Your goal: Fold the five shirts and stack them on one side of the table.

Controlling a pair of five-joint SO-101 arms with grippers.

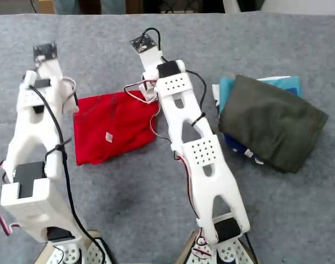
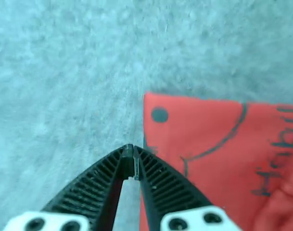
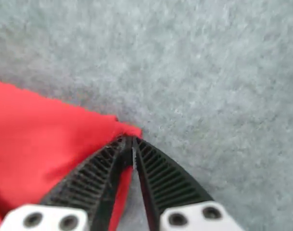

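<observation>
My left pincer [image 2: 131, 155] is closed, the two ribbed tips meeting with no gap. The tips sit right at the corner edge of the red shirt [image 2: 209, 144], on the grey bench [image 2: 64, 72]. I cannot tell whether any cloth is nipped between them. My right pincer [image 3: 132, 146] is closed too, its tips pressed together at another corner of the same shirt. A small red point of fabric lies just against them, and again I cannot say if it is actually caught.

The high view gives me the layout that the wrist cameras miss. The red shirt lies folded near the middle of the bench, between the left arm [image 1: 32, 126] and the right arm [image 1: 197, 148], with a small white label [image 1: 108, 136] on top. Toward the right edge of the bench sits a pile with an olive shirt [image 1: 272, 124] uppermost and blue shirts [image 1: 288, 84] peeking out beneath.

Only the left wrist view clearly shows the black dot and drawn lines on the red cloth.

From above, both pincers are hidden under the arms' own housings, and the right arm covers the red shirt's right edge. I cannot count the garments under the olive one
</observation>
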